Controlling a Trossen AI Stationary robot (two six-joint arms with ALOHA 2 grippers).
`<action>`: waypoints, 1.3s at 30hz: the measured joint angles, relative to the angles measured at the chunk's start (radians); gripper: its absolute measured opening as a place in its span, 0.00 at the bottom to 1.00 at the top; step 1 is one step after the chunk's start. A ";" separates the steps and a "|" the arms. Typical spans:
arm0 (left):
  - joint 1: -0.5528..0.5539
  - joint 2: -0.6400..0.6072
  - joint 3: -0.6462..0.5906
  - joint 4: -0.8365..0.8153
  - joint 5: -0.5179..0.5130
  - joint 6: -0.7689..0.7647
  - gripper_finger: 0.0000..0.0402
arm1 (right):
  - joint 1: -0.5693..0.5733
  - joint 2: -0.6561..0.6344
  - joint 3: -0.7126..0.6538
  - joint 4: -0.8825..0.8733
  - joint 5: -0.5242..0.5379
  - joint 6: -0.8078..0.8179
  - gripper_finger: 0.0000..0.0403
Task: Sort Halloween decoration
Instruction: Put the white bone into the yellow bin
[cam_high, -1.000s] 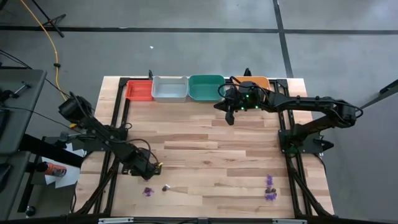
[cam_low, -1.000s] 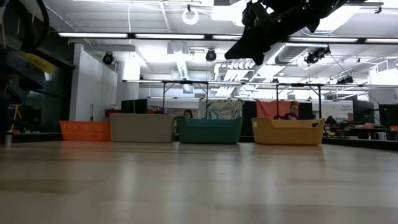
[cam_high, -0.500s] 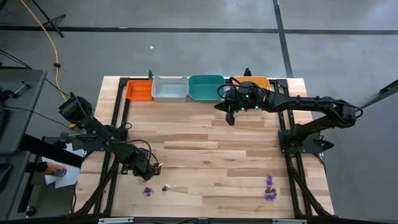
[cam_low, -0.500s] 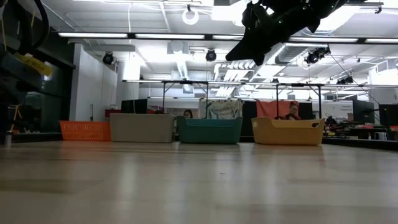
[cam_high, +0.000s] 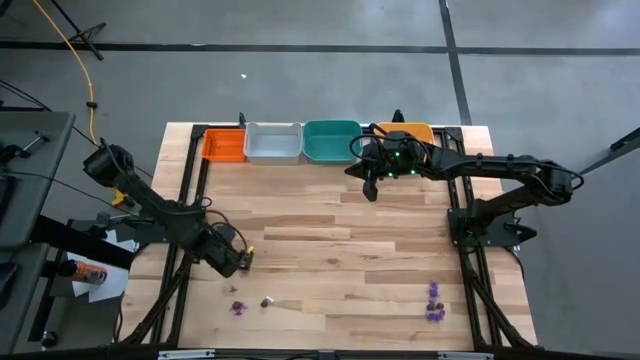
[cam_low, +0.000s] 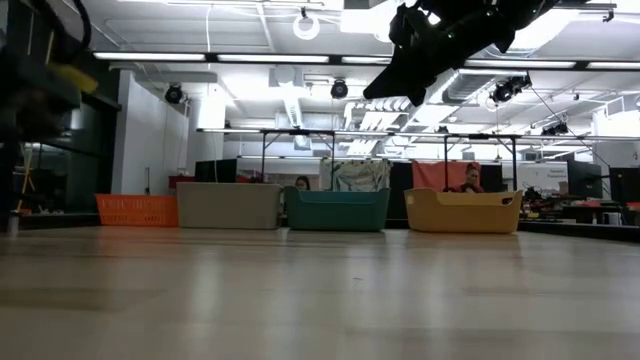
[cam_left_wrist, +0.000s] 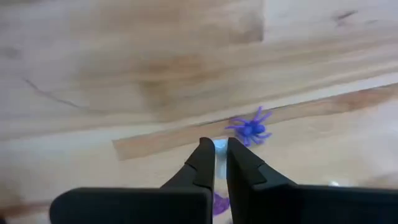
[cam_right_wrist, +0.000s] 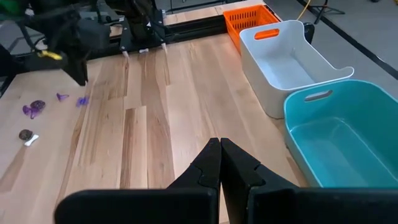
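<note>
Several tiny trinkets lie near the table's near left: a purple one (cam_high: 237, 308), a dark one (cam_high: 265, 300) with a pale bit (cam_right_wrist: 32, 141) beside it, and a small purple spider (cam_left_wrist: 252, 127). More purple ones (cam_high: 434, 303) lie near right. My left gripper (cam_high: 240, 262) hangs above the spider, its fingers nearly together with a tiny pale bit (cam_left_wrist: 214, 145) between the tips. My right gripper (cam_high: 370, 190) is shut and empty, held high in front of the teal tray (cam_high: 332, 142). My left gripper pinches a tiny pale bit (cam_left_wrist: 214, 145) between its two fingertips, coming from above and pointing down at the table. The bit is clear of the wood. What kind of trinket it is cannot be told.
Four trays stand in a row along the far edge: orange (cam_high: 224, 146), grey-white (cam_high: 272, 143), teal, and yellow-orange (cam_high: 415, 131). Another purple trinket (cam_left_wrist: 217, 202) lies on the wood under my left fingers. Bare wood lies between the trays and the trinkets.
My left gripper has risen from the wood beside the near-left trinkets and gone a little toward the table's left and far edges. A small purple trinket now shows where it stood.
</note>
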 joint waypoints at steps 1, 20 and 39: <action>0.004 -0.028 0.000 -0.009 -0.011 0.023 0.00 | 0.000 0.000 0.000 0.000 0.000 0.000 0.00; 0.446 -0.306 0.004 0.481 -0.253 0.917 0.00 | 0.000 0.000 0.000 0.046 -0.001 -0.017 0.00; 0.921 -0.106 0.123 1.129 0.212 1.681 0.00 | 0.003 -0.011 0.097 0.297 -0.171 0.120 0.00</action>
